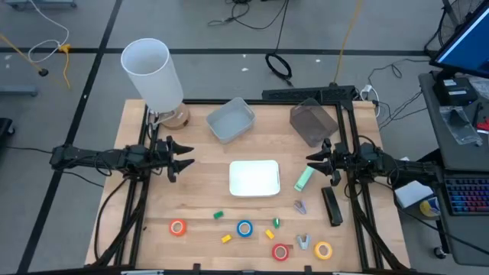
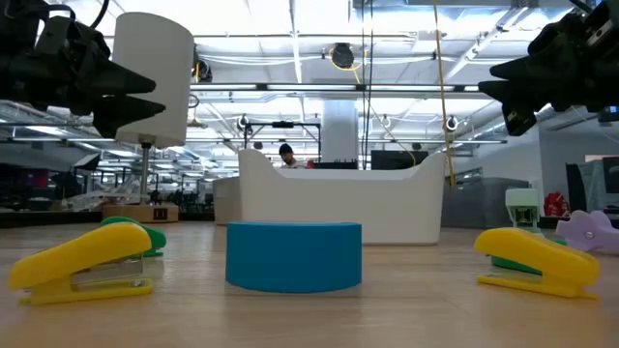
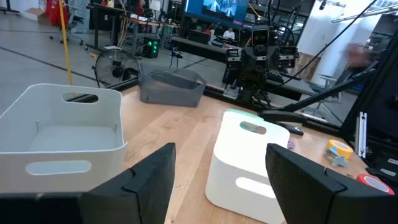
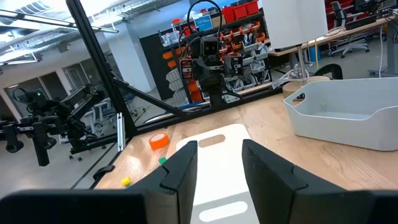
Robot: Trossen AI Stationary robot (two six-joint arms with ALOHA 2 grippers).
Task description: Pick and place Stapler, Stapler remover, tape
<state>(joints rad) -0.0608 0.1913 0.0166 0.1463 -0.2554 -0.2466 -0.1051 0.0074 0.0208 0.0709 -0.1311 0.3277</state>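
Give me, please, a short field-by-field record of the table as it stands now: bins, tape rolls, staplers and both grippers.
bins: white bin at centre; pale grey bin and dark grey bin at the far edge
tape: orange roll, blue roll, red roll, yellow roll, all on the table along the near edge
staplers: black stapler and mint-green stapler, right of the white bin
left gripper: open, empty, above the table
right gripper: part open, empty, above the table

3 bins [image 1: 254, 178], lamp [image 1: 153, 74].
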